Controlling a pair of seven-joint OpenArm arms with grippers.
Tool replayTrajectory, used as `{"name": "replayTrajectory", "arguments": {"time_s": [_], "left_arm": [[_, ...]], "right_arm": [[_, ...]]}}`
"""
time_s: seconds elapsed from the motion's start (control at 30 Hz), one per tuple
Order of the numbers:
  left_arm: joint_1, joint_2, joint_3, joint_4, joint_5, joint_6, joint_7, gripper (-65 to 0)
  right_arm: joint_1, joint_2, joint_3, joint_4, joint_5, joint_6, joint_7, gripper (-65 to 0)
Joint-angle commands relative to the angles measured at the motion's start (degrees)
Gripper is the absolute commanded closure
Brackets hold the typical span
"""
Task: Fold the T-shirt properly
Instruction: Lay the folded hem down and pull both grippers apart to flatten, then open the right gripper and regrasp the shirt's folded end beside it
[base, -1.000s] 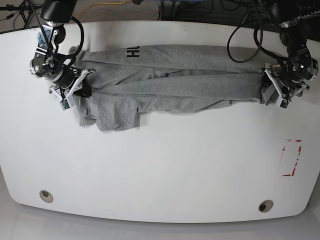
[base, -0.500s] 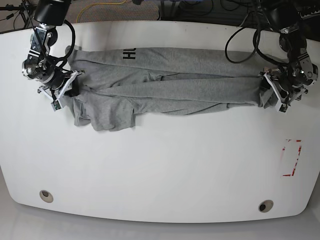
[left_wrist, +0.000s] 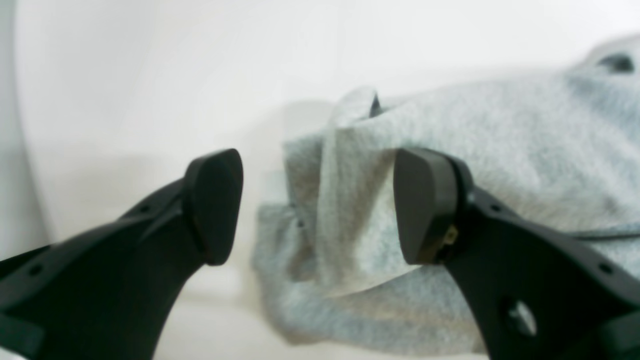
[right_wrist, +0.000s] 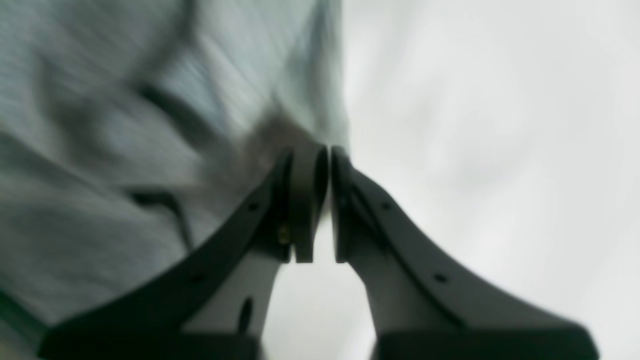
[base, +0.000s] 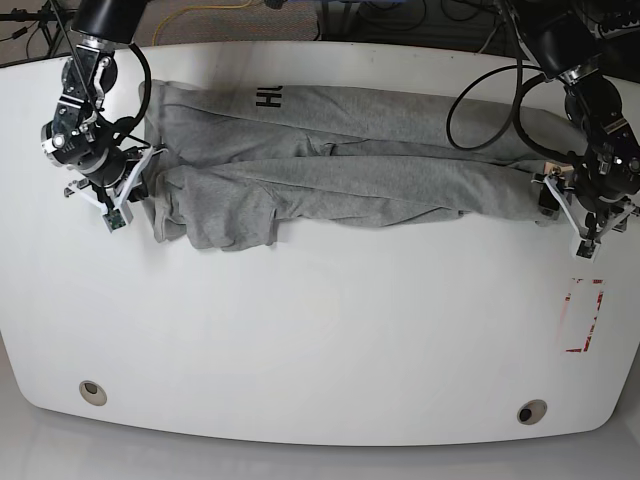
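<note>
Nearest, the white counter (base: 320, 340) lies bare apart from two small round fittings near its front edge at 7 and 5 o'clock, and a red-outlined patch (base: 583, 315) at 3 o'clock.

Mid-counter, toward 12 o'clock: the T-shirt (base: 340, 170), heather grey, strung out in a long band from 9 to 3 o'clock, lengthwise creases and bunched folds, one sleeve flap sagging at 8 o'clock. Black lettering partly visible on the far edge near 11 o'clock.

Right gripper (base: 128, 178) at the 9 o'clock end; jaws clenched on a bunch of the T-shirt's edge, the wrist view shows them pressed nearly together with grey cloth at the tips.

Left gripper (base: 578, 195) at the 3 o'clock end; jaws released, standing wide, a fold of the hem between and against one pad (left_wrist: 417, 205) but not pinched.

Handling judgement: light, limp cotton knit. No stiffness, will droop and slide under its own drag, stretches if pulled from one end only. Not fragile. Best hold looks to be a seam or hem corner, several layers at once.
</note>
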Motion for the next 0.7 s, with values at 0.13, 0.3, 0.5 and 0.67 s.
{"name": "replayTrajectory", "arguments": {"time_s": [0.13, 0.3, 0.5, 0.67], "left_arm": [[-2.3, -0.9, -0.7, 5.3, 0.3, 0.1, 3.5, -44.0], [-2.1, -1.0, -0.7, 5.7, 0.3, 0.1, 3.5, -44.0], [-0.2, -1.2, -0.9, 5.7, 0.3, 0.1, 3.3, -44.0], [1.0, -1.2, -0.9, 5.7, 0.3, 0.1, 3.3, -43.9]], "right_arm": [[3.3, -2.6, 0.1, 7.4, 0.6, 0.0, -3.9, -27.3], [6.5, -5.7, -0.2, 7.7, 0.6, 0.0, -5.1, -51.8], [10.7, -7.7, -3.3, 3.0, 0.6, 0.0, -5.3, -64.0], [13.8, -8.7, -5.7, -2.8, 0.6, 0.0, -5.1, -61.5]]}}
